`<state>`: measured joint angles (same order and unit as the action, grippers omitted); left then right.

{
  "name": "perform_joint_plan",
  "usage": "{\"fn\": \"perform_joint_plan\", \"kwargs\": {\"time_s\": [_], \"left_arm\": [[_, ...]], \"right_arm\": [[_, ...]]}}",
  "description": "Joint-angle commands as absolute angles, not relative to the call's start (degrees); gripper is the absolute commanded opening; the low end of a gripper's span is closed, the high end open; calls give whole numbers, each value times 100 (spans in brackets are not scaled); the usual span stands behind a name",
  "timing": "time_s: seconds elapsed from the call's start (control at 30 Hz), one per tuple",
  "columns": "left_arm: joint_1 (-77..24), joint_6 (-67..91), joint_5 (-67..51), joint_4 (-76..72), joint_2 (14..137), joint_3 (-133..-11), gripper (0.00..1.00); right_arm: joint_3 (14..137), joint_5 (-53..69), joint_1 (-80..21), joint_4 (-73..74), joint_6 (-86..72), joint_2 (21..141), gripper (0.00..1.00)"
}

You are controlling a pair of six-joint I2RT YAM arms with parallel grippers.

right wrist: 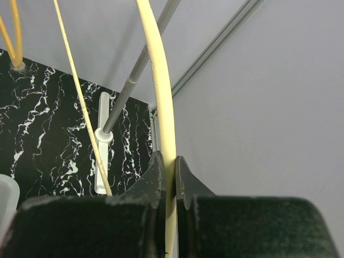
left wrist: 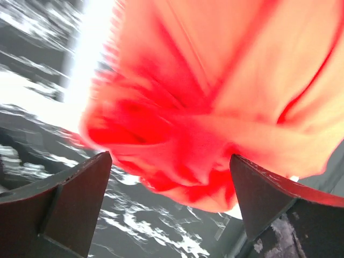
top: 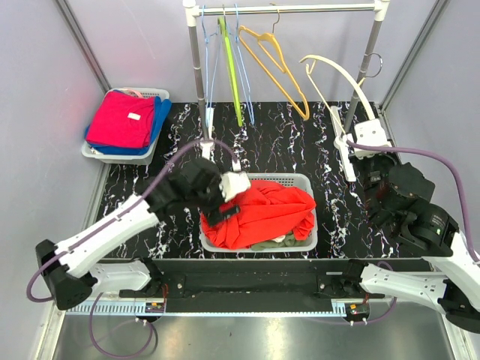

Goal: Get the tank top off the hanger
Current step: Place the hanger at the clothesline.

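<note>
The red tank top (top: 262, 214) lies crumpled in the white basket (top: 300, 179) at the middle of the table, spilling over its front left rim. My left gripper (top: 223, 212) hangs over the cloth's left edge. In the left wrist view the gripper (left wrist: 169, 161) is open, its fingers (left wrist: 80, 199) wide apart on either side of a red fold of the tank top (left wrist: 215, 80) and not pinching it. The bare cream hanger (top: 341, 71) is off the rail, near the right end of the rack. My right gripper (right wrist: 167, 161) is shut on the hanger's thick arm (right wrist: 161, 91), near the rack's right pole (top: 370, 124).
The clothes rack rail (top: 285, 9) carries blue (top: 210, 60), green (top: 231, 67) and yellow (top: 274, 64) empty hangers. A second basket (top: 91, 152) at the back left holds folded red and blue clothes. An olive garment (top: 274, 241) peeks out under the tank top.
</note>
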<state>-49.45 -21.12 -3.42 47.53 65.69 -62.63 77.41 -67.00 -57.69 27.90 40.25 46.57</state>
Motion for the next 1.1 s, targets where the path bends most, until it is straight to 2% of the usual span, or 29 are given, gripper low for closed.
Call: {"fn": "perform_joint_plan", "kwargs": {"time_s": [0.0, 0.23, 0.33, 0.47, 0.63, 0.8, 0.93, 1.07], "left_arm": [[-4966, -1794, -27, 4921, 6240, -7803, 99], [-4913, -1802, 114, 5273, 6108, -9043, 99], [-4738, -1837, 175, 5309, 6231, -9666, 99], [-4308, -1854, 404, 5054, 6389, -10571, 99], [-4184, -1978, 299, 5071, 6451, -10846, 99], [-4078, -1925, 71, 5027, 6434, -10793, 99], [-4052, -1890, 26, 5010, 6425, -10846, 99], [-4043, -1916, 79, 4975, 6434, -10863, 99]], "right_arm": [[7796, -6961, -5748, 2373, 3744, 4553, 0], [7805, -6847, -5722, 2259, 3788, 4798, 0], [7953, -6776, -5687, 2250, 3770, 5289, 0], [9057, -6349, -5371, 2197, 3684, 5992, 0], [9922, -5705, -4914, 2643, 3376, 6512, 0], [11047, -3625, -3939, 4539, 1707, 7241, 0], [11679, -1946, -3086, 5263, 1021, 7707, 0], [11891, -1793, -2848, 5475, 905, 7901, 0]]}}
